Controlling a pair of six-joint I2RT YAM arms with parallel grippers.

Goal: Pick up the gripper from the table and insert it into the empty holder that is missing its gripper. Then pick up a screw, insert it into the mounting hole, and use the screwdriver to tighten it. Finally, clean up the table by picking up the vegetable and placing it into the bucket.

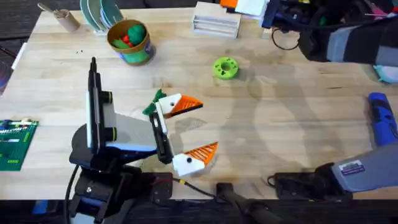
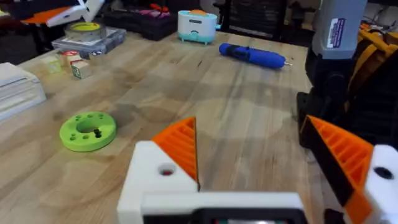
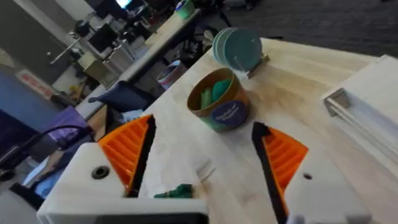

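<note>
As I look down from above, the left arm's hand (image 1: 208, 126) lies low over the pale wooden counter (image 1: 280, 112), its two white mounts with ribbed orange tips spread well apart and clamped on nothing. The slim green leafy toy vegetable (image 1: 151, 107) lies on the counter just beside the farther mount, outside the gap, not between the tips. The small round bucket with the green-blue wall and gold rim (image 1: 138, 55) stands well apart toward the far left corner, with a green toy and a red toy already in it. The chunky bright blue screwdriver (image 1: 382, 118) lies at the right edge, near the right arm, and a flat bright green plastic disc (image 1: 225, 68) sits mid-counter.

From the left wrist, both orange tips frame bare wood, with the disc off to one side and the screwdriver lying far off.

From the right wrist, the right hand (image 3: 204, 123) hangs high, fingers wide apart and empty, looking down at the bucket. A scrap of green shows low between its mounts, and I cannot tell what it is.

Every mount I can see carries its orange tip and the screwdriver is set down, so I judge picking up a screw is the step in hand. Next, the right hand would need to reach over to the flat green disc mid-counter for a screw
</note>
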